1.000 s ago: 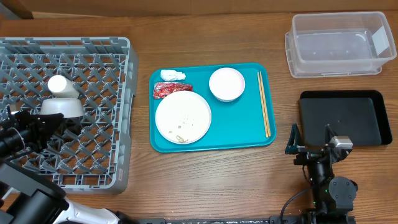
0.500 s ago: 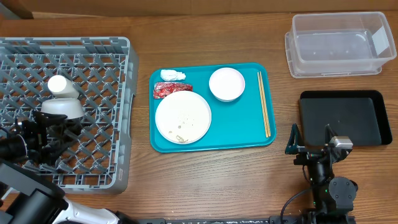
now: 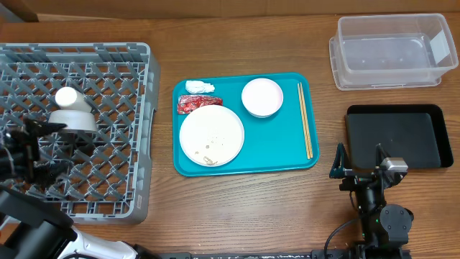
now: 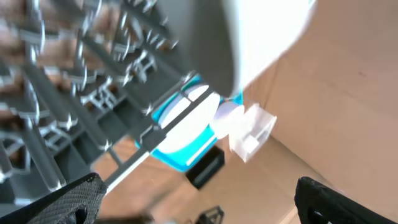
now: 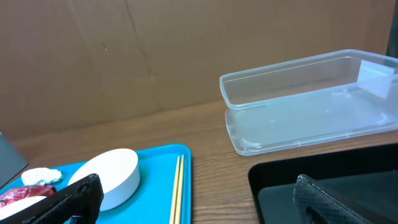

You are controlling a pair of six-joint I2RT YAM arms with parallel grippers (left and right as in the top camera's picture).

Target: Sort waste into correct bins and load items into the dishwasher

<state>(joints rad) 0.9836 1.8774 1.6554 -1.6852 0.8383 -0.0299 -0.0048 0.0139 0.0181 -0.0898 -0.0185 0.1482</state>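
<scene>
Brown wooden table (image 3: 237, 205), cardboard wall (image 5: 124, 50) behind. Grey dish rack (image 3: 115, 72) at left holds white bowl (image 3: 72, 122), white cup (image 3: 68, 97). Teal tray (image 3: 277, 147) centre: plate (image 3: 211, 134), white bowl (image 3: 262, 97), chopsticks (image 3: 305, 119), wrapper (image 3: 198, 103), tissue (image 3: 199, 87). Left gripper (image 3: 43, 149), right gripper (image 3: 359, 160): jaws wide, empty.

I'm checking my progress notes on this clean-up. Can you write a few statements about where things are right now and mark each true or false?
1. The chopsticks lie on the teal tray, beside the white bowl. True.
2. The red wrapper is in the clear tub. False: it lies on the teal tray, next to the white plate.
3. A white cup and a white bowl sit in the dish rack. True.
4. The right gripper holds the chopsticks. False: it is open near the black tray, apart from them.
5. The white plate is loaded in the dish rack. False: it is on the teal tray.
</scene>
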